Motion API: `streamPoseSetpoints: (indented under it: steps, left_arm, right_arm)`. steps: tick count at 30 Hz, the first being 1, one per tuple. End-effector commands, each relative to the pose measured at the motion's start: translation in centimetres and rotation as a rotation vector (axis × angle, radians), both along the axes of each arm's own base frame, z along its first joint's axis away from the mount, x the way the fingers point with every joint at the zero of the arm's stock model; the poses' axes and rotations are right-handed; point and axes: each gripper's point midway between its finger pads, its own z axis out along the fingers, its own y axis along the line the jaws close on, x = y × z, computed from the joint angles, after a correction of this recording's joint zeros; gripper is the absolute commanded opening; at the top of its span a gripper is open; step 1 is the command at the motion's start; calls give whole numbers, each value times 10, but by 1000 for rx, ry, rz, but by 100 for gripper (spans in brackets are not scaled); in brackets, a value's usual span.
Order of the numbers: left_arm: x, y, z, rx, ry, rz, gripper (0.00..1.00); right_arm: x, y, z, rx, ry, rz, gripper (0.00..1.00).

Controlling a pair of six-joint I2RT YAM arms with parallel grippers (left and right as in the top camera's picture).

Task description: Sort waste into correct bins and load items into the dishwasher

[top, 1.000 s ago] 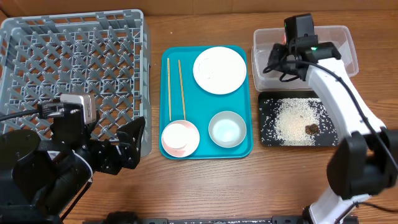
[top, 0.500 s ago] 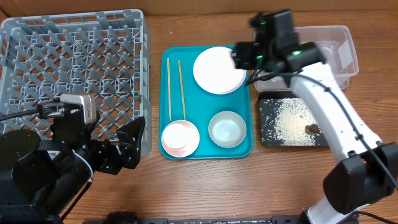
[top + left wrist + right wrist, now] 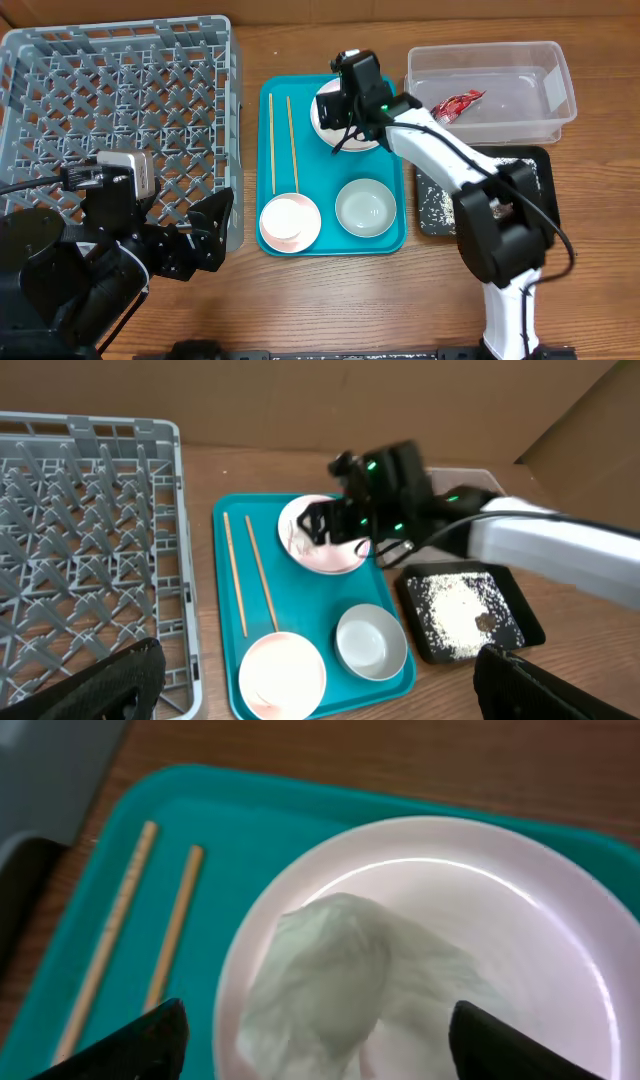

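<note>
My right gripper (image 3: 346, 108) hovers open just above the pale plate (image 3: 323, 112) on the teal tray. In the right wrist view its jaws (image 3: 325, 1040) stand wide on either side of the white crumpled tissue wad (image 3: 350, 975), which lies on the plate (image 3: 520, 920). The red wrapper scrap (image 3: 458, 103) lies inside the clear bin (image 3: 560, 100). Two chopsticks (image 3: 282, 145), the pink bowl (image 3: 290, 222) and the grey-green bowl (image 3: 364, 208) rest on the tray. My left gripper (image 3: 205, 235) is open and empty beside the grey dish rack (image 3: 120, 90).
The teal tray (image 3: 385, 240) sits between the rack and a black tray (image 3: 432, 205) holding white grains. The right arm stretches across the black tray towards the plate. Bare wooden table runs along the front edge.
My right gripper has swung left from over the clear bin to over the plate and its jaws have opened. The red wrapper now lies in the bin. The left arm has not moved.
</note>
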Motion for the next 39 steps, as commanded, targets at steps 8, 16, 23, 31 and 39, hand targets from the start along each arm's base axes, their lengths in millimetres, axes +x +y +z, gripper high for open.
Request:
streamPoseSetpoints:
  steps: [8,16,23,31,39]
  left_arm:
    - [-1,0,1,19,-12,-11,100]
    - [-1,0,1,19,-12,-11,100]
    - [-1,0,1,19,-12,-11,100]
    - [-1,0,1,19,-12,-11,100]
    - [-1,0,1,19,-12,-11,100]
  right_arm:
    - [2,-11,-67,-59,74,-24,80]
    - [3,-12,-47,-51,65,-26,4]
    - [-4,-19,60,3,-48,-34,4]
    - [-21,-86,137,46,-66,-239,4]
    - [0,-190,92,73,81,-494,4]
